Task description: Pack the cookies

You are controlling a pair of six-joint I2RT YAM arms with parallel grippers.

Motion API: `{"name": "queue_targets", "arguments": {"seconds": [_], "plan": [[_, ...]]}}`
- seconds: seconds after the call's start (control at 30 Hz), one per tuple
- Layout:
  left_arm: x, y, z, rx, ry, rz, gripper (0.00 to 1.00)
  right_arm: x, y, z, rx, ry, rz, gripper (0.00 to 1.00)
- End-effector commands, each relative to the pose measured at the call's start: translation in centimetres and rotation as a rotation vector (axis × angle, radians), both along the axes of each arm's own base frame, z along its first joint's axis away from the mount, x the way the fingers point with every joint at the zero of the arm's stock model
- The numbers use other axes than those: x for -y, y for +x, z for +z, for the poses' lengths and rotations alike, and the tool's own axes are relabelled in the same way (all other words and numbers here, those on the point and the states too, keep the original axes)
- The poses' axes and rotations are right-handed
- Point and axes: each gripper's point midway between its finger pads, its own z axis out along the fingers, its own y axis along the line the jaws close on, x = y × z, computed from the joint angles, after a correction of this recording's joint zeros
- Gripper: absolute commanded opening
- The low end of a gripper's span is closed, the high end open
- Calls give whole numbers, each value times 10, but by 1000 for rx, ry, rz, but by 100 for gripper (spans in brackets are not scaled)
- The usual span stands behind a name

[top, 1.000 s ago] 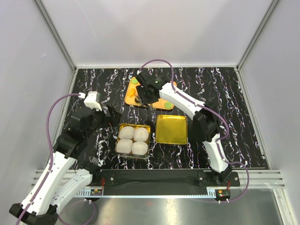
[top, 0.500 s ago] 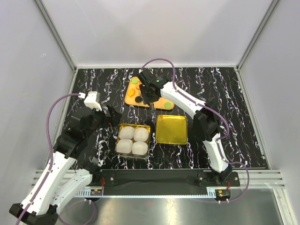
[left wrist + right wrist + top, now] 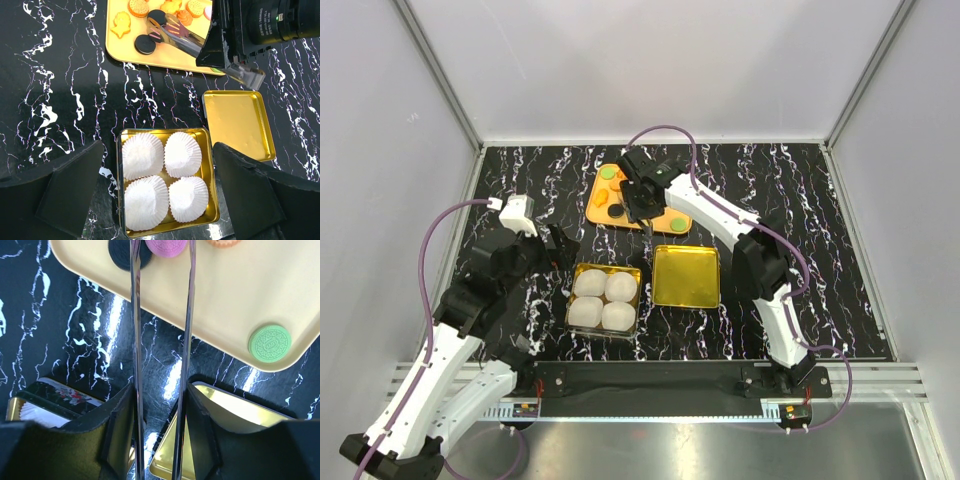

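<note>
The cookies lie on an orange tray (image 3: 603,213) at the back centre: an orange one (image 3: 137,7), a flower-shaped one (image 3: 121,23), a black one (image 3: 145,45) and a green one (image 3: 270,343). My right gripper (image 3: 641,206) (image 3: 161,425) is over the tray, shut on metal tongs (image 3: 136,340) (image 3: 172,31). A pink cookie (image 3: 166,246) sits between the tong blades at the top edge of the right wrist view. Whether it is lifted I cannot tell. My left gripper (image 3: 560,248) (image 3: 160,187) hangs open above the gold tin (image 3: 118,190).
The gold tin (image 3: 636,300) holds several white paper cups (image 3: 143,155). Its gold lid (image 3: 686,276) (image 3: 237,125) lies flat to the right of it, just in front of the tray. The table top is black marble-patterned, with grey walls on three sides.
My right gripper has shifted slightly to the right over the tray with the tongs. The left arm has not moved.
</note>
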Motion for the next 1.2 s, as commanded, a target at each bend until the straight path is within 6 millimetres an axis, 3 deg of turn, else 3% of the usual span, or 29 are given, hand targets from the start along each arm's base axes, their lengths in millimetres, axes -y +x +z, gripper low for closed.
{"name": "queue_targets", "arguments": {"seconds": [0.0,0.57,1.17], "plan": [[2,2,12,44,-26,-9,99,11,6,23,43,32,-41,50],[3,2,12,44,-26,-9,99,15,1,14,-13,71,-59,54],[2,2,13,47,-27,-8,99,19,-5,20,-11,73,-54,52]]}}
